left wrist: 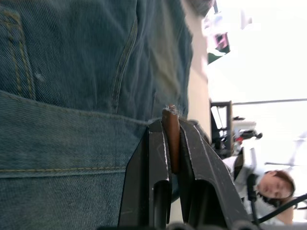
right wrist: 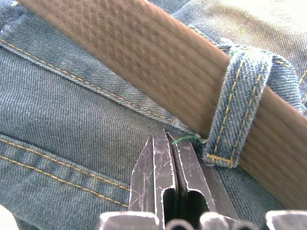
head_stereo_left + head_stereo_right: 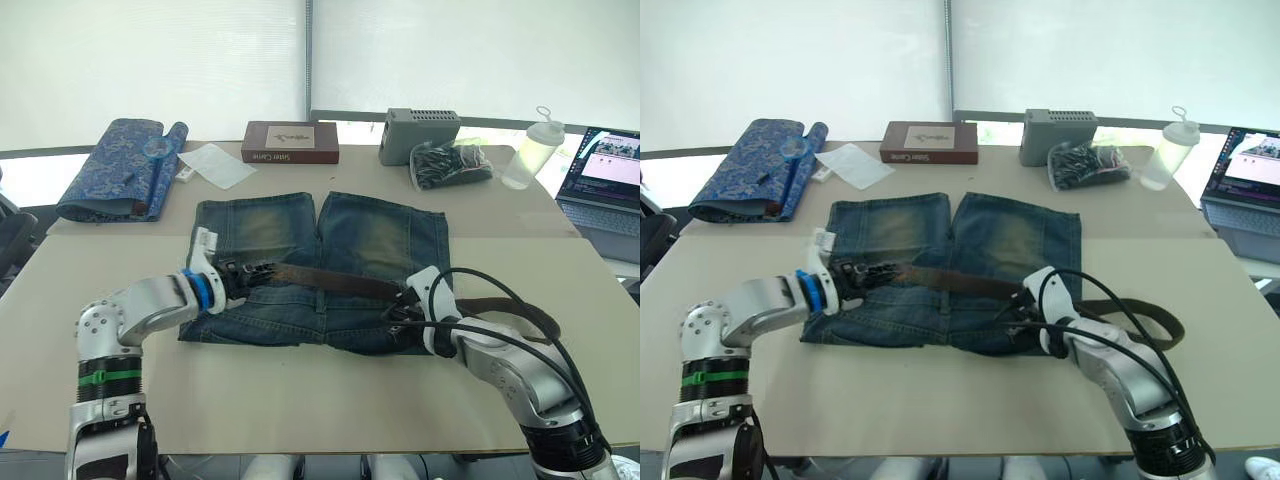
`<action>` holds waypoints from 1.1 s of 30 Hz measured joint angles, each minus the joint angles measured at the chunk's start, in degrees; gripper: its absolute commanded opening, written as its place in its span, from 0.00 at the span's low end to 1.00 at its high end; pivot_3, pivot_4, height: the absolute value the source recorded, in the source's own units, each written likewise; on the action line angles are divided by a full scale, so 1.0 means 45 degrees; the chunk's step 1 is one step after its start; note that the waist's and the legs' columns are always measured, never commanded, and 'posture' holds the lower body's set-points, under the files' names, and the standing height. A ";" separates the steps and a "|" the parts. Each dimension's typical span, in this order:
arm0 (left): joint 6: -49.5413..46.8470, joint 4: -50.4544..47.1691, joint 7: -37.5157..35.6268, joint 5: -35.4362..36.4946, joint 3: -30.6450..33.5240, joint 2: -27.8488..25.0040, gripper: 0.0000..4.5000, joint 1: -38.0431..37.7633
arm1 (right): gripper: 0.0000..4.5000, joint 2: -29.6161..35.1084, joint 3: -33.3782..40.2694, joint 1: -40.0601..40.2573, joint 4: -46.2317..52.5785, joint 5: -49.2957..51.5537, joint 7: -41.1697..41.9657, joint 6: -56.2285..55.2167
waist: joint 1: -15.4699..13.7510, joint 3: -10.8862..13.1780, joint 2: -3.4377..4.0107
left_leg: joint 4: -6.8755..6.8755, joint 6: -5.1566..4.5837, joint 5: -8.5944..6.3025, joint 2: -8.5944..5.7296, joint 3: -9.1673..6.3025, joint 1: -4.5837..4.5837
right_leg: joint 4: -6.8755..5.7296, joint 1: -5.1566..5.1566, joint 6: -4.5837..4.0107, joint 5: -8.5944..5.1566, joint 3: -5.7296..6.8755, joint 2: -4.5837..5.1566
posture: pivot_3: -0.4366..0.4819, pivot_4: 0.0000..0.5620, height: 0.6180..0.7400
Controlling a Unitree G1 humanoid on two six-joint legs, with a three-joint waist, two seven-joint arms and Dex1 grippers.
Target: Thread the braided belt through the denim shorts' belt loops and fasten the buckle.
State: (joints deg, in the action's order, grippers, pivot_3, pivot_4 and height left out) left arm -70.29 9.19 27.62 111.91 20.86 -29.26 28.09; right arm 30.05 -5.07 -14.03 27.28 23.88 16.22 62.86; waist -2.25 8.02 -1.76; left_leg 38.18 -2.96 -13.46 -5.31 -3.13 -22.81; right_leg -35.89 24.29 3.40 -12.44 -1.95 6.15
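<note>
You're seeing the denim shorts (image 3: pixel 320 265) lying flat on the table (image 3: pixel 300 400), the braided belt (image 3: pixel 335 281) running along the waistband, passing under a belt loop (image 2: pixel 238 103). Left gripper (image 1: pixel 171 143) is pinching the belt's end; right gripper (image 2: pixel 169 143) is sitting closed, empty, pressing denim beside that loop.

Along the table's (image 3: pixel 300 400) far edge: rolled cloth (image 3: pixel 115 168), book (image 3: pixel 290 142), grey box (image 3: pixel 418 133), bottle (image 3: pixel 530 150), laptop (image 3: pixel 605 175).

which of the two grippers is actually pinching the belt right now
The left gripper: its fingers clamp the brown belt edge-on. The right gripper is shut on nothing, its tips at the shorts below the belt.
</note>
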 measured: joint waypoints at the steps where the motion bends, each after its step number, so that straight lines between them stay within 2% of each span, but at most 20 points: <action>1: -0.0072 0.0158 -0.0104 0.0018 0.0448 -0.0368 0.00 -0.0089 | 0.01 0.0043 0.0175 0.0079 -0.0022 0.0003 0.0042 0.0003 | 0.0021 0.0000 0.0000 | -0.0006 0.0000 -0.0001 0.0000 0.0000 0.0001 | -0.0001 -0.0001 -0.0001 -0.0001 -0.0003 0.0000 | 0.48 0.27 1.00; 7: -0.0534 0.0934 -0.0597 0.0022 0.1643 -0.0842 0.00 -0.0287 | 0.01 0.0283 0.0722 0.0288 -0.0139 0.0041 0.0472 0.0002 | -0.0083 0.0004 -0.0007 | -0.0014 0.0060 -0.0035 -0.0005 -0.0016 0.0015 | 0.0020 -0.0008 0.0000 -0.0001 0.0028 0.0014 | 0.48 0.27 1.00; 10: -0.1004 0.0662 -0.1425 0.0028 0.1579 -0.0562 0.00 -0.0448 | 0.19 0.0315 0.1661 0.0577 -0.0025 0.1051 0.1343 0.0315 | -0.0075 0.0005 -0.0007 | -0.0014 0.0052 -0.0038 -0.0008 -0.0016 0.0005 | 0.0021 -0.0005 0.0000 -0.0001 0.0027 0.0017 | 0.48 0.27 1.00; 11: -0.1131 0.0488 -0.1673 0.0041 0.1375 -0.0266 0.00 -0.0493 | 0.27 0.0127 0.2234 0.0708 0.0129 0.1795 0.1648 0.0740 | -0.0064 0.0005 -0.0008 | -0.0014 0.0049 -0.0037 -0.0007 -0.0017 -0.0006 | 0.0019 -0.0009 0.0000 0.0000 0.0024 0.0019 | 0.48 0.27 1.00; 14: -0.1150 0.0112 -0.1927 0.0032 0.0542 0.1098 0.00 -0.0583 | 0.50 -0.0809 0.3627 0.0836 0.0923 0.4340 0.2194 0.2049 | 0.0017 0.0006 -0.0007 | -0.0018 0.0052 -0.0037 0.0007 -0.0016 -0.0032 | 0.0010 -0.0002 -0.0004 0.0000 0.0004 0.0023 | 0.48 0.27 1.00; 17: -0.1248 0.0090 -0.2403 0.0035 -0.0121 0.2224 0.00 -0.0458 | 0.73 -0.2053 0.4755 0.0882 0.1452 0.6802 0.1920 0.3088 | 0.0084 0.0008 -0.0012 | -0.0029 0.0052 -0.0036 0.0024 -0.0015 -0.0030 | 0.0013 0.0002 -0.0018 0.0000 0.0001 0.0016 | 0.48 0.27 1.00; 23: -0.1602 0.0221 -0.3071 0.0043 -0.0815 0.2415 0.00 0.0184 | 0.73 -0.4697 0.5368 0.0320 0.0831 0.9033 -0.0833 0.3505 | 0.0353 0.0010 -0.0006 | -0.0071 0.0056 -0.0023 0.0025 -0.0013 -0.0022 | 0.0001 0.0026 -0.0035 -0.0007 -0.0013 0.0011 | 0.48 0.27 1.00; 27: -0.1588 0.0564 -0.3062 0.0038 -0.1385 0.3164 0.00 0.0325 | 0.73 -0.6516 0.5355 -0.0289 0.0174 0.9948 -0.3071 0.2675 | 0.0372 0.0010 -0.0003 | -0.0080 0.0051 -0.0016 0.0019 -0.0013 -0.0032 | 0.0000 0.0046 -0.0035 -0.0007 -0.0016 0.0011 | 0.48 0.27 1.00; 33: -0.1526 0.0687 -0.2961 0.0033 -0.1485 0.3331 0.00 0.0448 | 0.73 -0.6815 0.5386 -0.0110 -0.0178 1.1743 -0.5082 0.1451 | 0.0379 0.0015 0.0005 | -0.0080 0.0015 0.0006 0.0015 -0.0013 -0.0030 | -0.0002 0.0048 -0.0035 -0.0007 -0.0015 0.0003 | 0.48 0.27 1.00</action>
State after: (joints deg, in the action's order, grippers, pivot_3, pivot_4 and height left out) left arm -77.16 12.28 14.29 112.06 14.18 -14.27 30.11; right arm -0.62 19.17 -14.53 26.47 76.73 -6.65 69.39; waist -0.54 8.09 -1.74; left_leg 37.82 -2.89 -13.43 -5.24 -3.19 -22.95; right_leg -35.90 24.51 3.25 -12.47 -2.02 6.16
